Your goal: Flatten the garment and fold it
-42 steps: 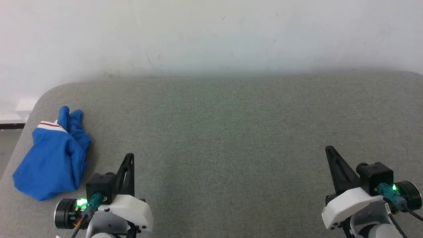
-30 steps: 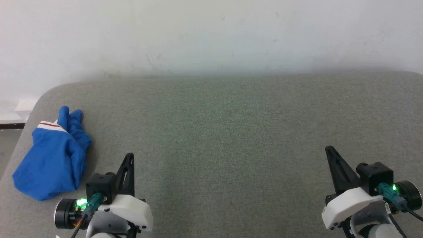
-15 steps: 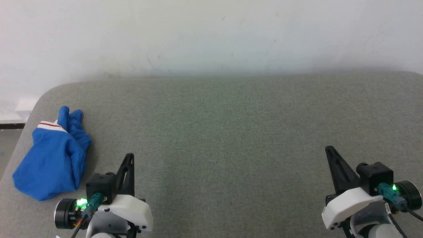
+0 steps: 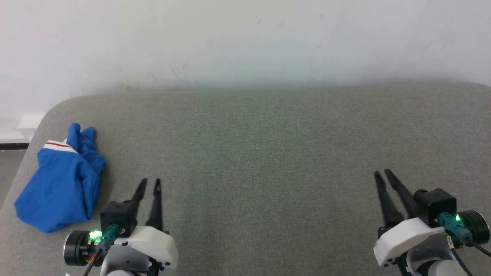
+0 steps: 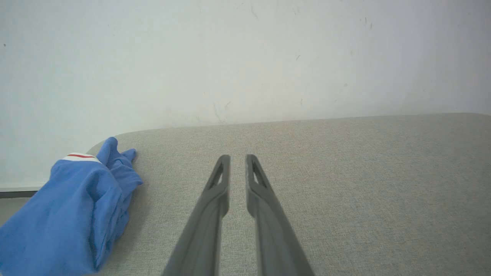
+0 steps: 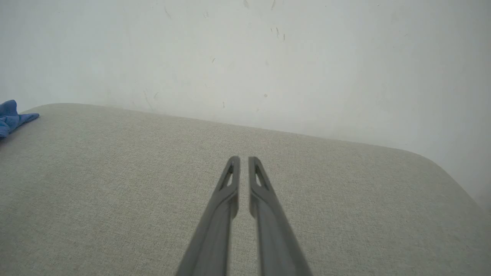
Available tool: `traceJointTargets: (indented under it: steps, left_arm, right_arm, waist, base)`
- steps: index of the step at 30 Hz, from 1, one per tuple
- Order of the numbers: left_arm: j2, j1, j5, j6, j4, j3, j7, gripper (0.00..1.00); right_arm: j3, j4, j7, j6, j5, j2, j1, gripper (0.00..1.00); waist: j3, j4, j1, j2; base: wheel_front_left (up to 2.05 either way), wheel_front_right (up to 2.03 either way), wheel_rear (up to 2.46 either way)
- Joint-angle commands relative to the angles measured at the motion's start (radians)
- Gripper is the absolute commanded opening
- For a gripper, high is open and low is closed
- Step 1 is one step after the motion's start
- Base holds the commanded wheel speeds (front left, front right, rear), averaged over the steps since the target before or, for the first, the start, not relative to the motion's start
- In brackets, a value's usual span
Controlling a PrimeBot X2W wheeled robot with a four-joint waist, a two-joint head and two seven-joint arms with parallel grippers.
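I have my left claw (image 4: 150,180) and right claw (image 4: 382,172) low and well apart, fingers pointing forward, each parted by a narrow gap.

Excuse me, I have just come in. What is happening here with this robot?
A two-armed robot has a blue garment to flatten and fold. It lies crumpled at the left edge of the grey fabric-covered surface, untouched. The left gripper is close beside it, the right gripper far to the right; both are slightly open and empty.
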State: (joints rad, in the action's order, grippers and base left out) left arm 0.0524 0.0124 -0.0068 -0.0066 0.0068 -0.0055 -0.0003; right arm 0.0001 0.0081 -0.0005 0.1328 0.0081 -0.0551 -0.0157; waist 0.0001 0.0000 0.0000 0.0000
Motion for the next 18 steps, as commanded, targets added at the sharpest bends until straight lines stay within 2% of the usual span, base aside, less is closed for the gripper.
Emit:
traceJointTargets:
  steps: [1, 18]
  left_arm:
    - [0.000, 0.001, -0.001, 0.003, 0.000, -0.002, -0.005, 1.00]
    - [0.000, 0.013, -0.014, 0.022, -0.005, -0.014, -0.040, 1.00]
  right_arm:
    - [-0.002, 0.001, -0.005, 0.000, 0.003, 0.000, -0.001, 1.00]
    - [-0.011, -0.001, -0.040, 0.000, 0.006, 0.001, -0.009, 1.00]
  waist:
    - [0.000, 0.000, 0.0000, 0.0000]
    - [-0.002, 0.014, 0.0000, 0.0000]
  base:
    - [0.00, 0.00, 0.00]
    - [0.00, 0.00, 0.00]
